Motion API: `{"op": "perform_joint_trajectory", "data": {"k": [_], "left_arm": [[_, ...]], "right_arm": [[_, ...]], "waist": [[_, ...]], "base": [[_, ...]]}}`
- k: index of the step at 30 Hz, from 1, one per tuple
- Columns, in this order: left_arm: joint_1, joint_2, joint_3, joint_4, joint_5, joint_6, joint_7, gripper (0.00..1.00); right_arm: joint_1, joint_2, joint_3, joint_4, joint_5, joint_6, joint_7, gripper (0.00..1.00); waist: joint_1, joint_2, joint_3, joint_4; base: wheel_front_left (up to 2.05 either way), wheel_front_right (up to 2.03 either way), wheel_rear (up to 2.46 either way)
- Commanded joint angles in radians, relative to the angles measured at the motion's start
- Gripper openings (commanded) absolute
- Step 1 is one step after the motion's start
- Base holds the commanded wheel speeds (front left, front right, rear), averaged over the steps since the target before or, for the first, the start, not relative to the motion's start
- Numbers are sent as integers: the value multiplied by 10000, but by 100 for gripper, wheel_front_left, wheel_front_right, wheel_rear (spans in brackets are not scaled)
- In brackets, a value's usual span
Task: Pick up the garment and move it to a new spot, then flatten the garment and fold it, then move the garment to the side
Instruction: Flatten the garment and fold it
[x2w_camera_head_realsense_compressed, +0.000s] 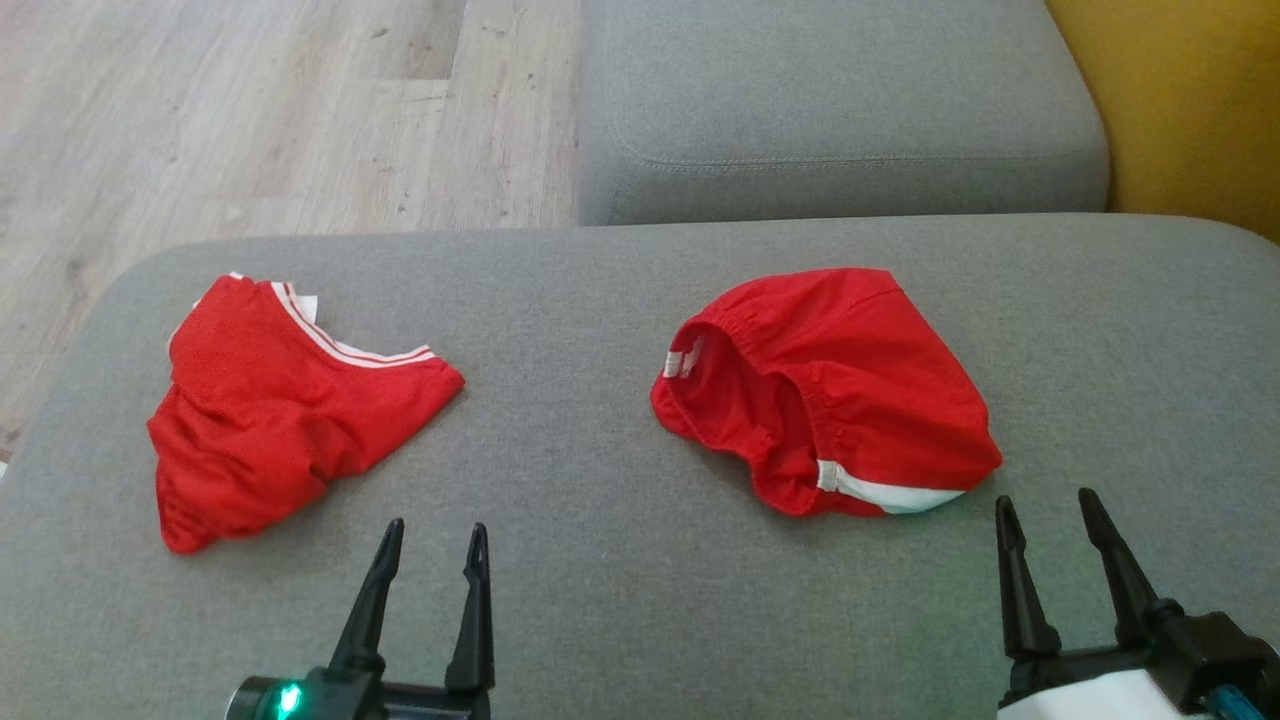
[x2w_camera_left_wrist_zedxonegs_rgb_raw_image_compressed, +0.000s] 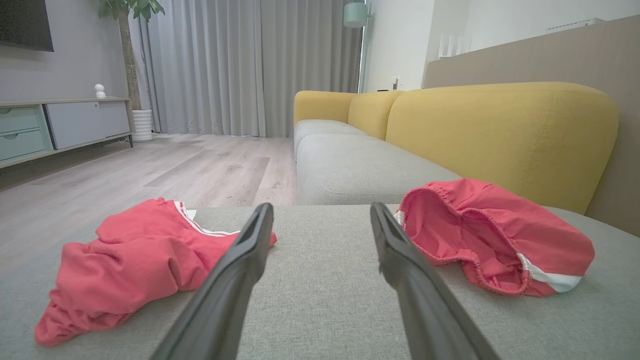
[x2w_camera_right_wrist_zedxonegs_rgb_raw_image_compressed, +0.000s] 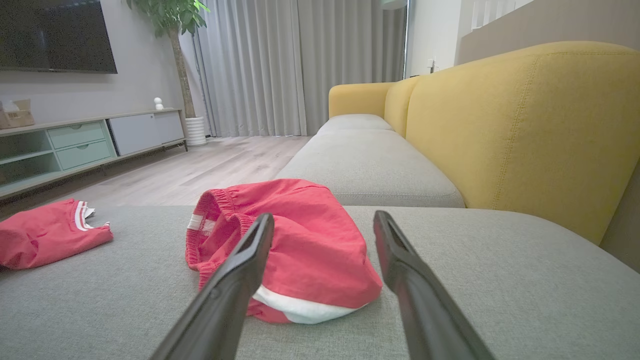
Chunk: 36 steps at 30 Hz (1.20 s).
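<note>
Two crumpled red garments lie on the grey sofa seat (x2w_camera_head_realsense_compressed: 600, 540). A red mesh top with a white-striped collar (x2w_camera_head_realsense_compressed: 270, 410) (x2w_camera_left_wrist_zedxonegs_rgb_raw_image_compressed: 125, 260) (x2w_camera_right_wrist_zedxonegs_rgb_raw_image_compressed: 45, 237) is at the left. Red shorts with an elastic waistband and a white side stripe (x2w_camera_head_realsense_compressed: 830, 390) (x2w_camera_left_wrist_zedxonegs_rgb_raw_image_compressed: 495, 235) (x2w_camera_right_wrist_zedxonegs_rgb_raw_image_compressed: 295, 250) are bunched at the right. My left gripper (x2w_camera_head_realsense_compressed: 434, 540) (x2w_camera_left_wrist_zedxonegs_rgb_raw_image_compressed: 320, 212) is open and empty, near the seat's front edge, just right of the top. The right gripper (x2w_camera_head_realsense_compressed: 1045, 505) (x2w_camera_right_wrist_zedxonegs_rgb_raw_image_compressed: 322, 222) is open and empty too, its fingertips close to the shorts' near right edge.
A second grey seat cushion (x2w_camera_head_realsense_compressed: 840, 100) lies beyond, with the yellow backrest (x2w_camera_head_realsense_compressed: 1200, 100) along the right. Wooden floor (x2w_camera_head_realsense_compressed: 250, 110) drops off at the far left. A TV cabinet (x2w_camera_right_wrist_zedxonegs_rgb_raw_image_compressed: 75, 145) and a potted plant (x2w_camera_right_wrist_zedxonegs_rgb_raw_image_compressed: 175, 30) stand across the room.
</note>
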Motion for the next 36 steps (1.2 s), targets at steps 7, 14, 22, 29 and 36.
{"op": "perform_joint_trajectory", "data": {"k": [7, 14, 22, 29, 36], "left_arm": [[-694, -64, -320, 368, -21, -355, -80, 100], [-2041, -64, -1694, 1601, -718, -929, -80, 100], [-4523, -64, -3927, 3665, -2116, -1029, -80, 100], [-6127, -64, -5412, 4820, -3918, -1023, 743, 100], [-7197, -64, -6128, 5545, -5059, -597, 885, 100]], "right_arm": [[-389, -68, 353, -348, -9, 46, -36, 100], [-636, -68, 571, -470, -95, 46, -36, 100], [-1141, -68, 879, -518, 65, 46, -36, 100], [-1447, -68, 1039, -578, 198, 46, -36, 100], [-1689, -68, 1138, -637, 449, 46, -36, 100]], "waist": [[0, 0, 203, -223], [0, 0, 739, -862], [0, 0, 1712, -1962], [0, 0, 2324, -2611], [0, 0, 2792, -3091]], "base": [[0, 0, 0], [0, 0, 0], [0, 0, 0], [0, 0, 0], [0, 0, 0]]}}
